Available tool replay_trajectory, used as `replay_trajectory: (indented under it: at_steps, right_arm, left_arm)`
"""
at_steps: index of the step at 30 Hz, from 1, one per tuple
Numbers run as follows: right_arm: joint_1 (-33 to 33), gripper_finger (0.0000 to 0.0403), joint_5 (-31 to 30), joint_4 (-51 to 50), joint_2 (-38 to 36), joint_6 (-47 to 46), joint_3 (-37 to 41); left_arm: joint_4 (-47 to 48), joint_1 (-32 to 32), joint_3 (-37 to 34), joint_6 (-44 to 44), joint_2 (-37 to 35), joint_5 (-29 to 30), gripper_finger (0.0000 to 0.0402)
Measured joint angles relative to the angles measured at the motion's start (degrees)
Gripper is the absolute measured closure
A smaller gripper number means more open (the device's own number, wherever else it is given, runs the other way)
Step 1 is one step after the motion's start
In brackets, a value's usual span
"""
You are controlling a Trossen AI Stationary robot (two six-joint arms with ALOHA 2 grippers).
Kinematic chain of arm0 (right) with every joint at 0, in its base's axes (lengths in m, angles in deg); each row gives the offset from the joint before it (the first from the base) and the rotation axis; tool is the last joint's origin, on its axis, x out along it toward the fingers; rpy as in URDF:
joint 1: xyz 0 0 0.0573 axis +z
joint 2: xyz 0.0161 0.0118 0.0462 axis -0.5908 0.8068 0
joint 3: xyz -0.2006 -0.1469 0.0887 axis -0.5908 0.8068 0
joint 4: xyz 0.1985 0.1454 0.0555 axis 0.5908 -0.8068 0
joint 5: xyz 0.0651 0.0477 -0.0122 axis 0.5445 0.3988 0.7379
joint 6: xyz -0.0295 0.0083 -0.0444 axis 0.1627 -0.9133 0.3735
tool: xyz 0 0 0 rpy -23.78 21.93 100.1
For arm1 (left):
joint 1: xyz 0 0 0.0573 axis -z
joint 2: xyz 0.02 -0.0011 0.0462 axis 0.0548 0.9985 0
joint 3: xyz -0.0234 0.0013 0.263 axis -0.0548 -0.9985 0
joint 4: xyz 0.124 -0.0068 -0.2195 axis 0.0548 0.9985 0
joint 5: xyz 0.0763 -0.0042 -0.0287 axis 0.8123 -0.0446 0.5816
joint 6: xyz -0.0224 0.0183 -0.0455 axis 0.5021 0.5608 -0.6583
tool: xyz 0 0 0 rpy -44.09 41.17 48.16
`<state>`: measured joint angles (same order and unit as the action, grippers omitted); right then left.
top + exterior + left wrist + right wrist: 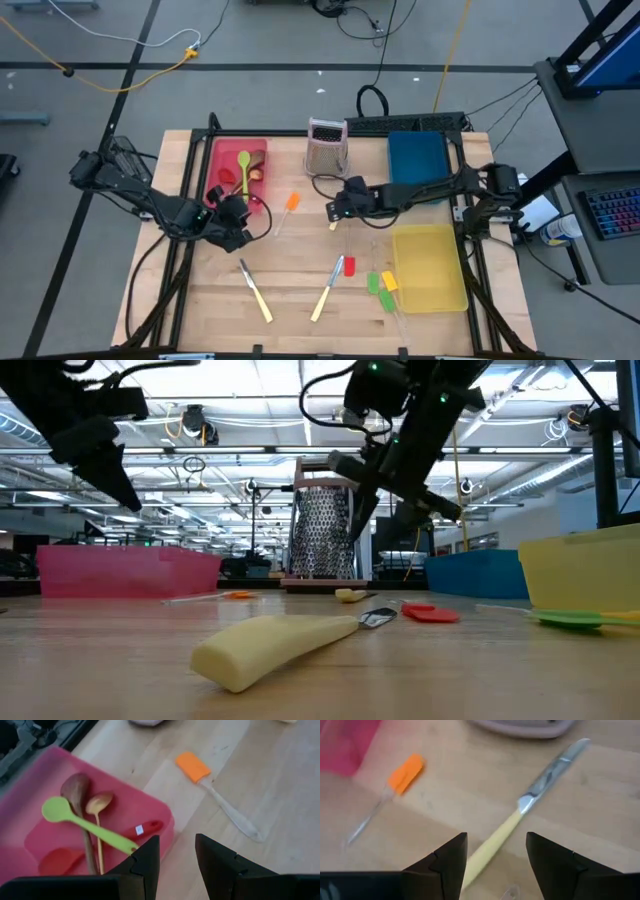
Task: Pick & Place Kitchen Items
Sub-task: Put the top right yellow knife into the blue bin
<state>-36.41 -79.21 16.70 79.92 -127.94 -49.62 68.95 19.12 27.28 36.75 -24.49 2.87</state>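
Observation:
My left gripper hangs open over the near right corner of the red tray. In that tray lie a green spoon, two brown spoons and a red spoon. My right gripper hangs open above a cream-handled knife. The knife lies flat with its blade toward the grater. An orange spatula lies flat on the table between the two grippers.
A blue tray stands at the far right and a yellow tray at the near right. Two more knives, a red spatula and green and yellow spatulas lie near the front edge.

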Motion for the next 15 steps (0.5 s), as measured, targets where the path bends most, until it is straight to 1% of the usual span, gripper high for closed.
replay_trajectory:
  at_steps: [3,7,11,15]
  right_arm:
    - [0.2,0.0206,-2.7,3.1,0.0,-2.8,2.0]
    - [0.4,0.0206,-2.7,12.1,1.7,-4.5,5.0]
    - [0.7,0.0207,-2.9,16.0,4.9,-4.5,5.7]
    - [0.7,0.0217,-3.3,15.7,7.4,-4.8,5.9]
  left_arm:
    - [-0.4,0.0,-1.5,-2.8,0.0,0.0,0.027]
    - [-3.4,0.0,-2.7,-4.0,0.0,0.1,0.027]
    - [-8.2,0.0,-3.3,-1.7,0.0,0.3,0.027]
    - [-14.6,0.0,-4.1,1.4,0.0,0.5,0.027]
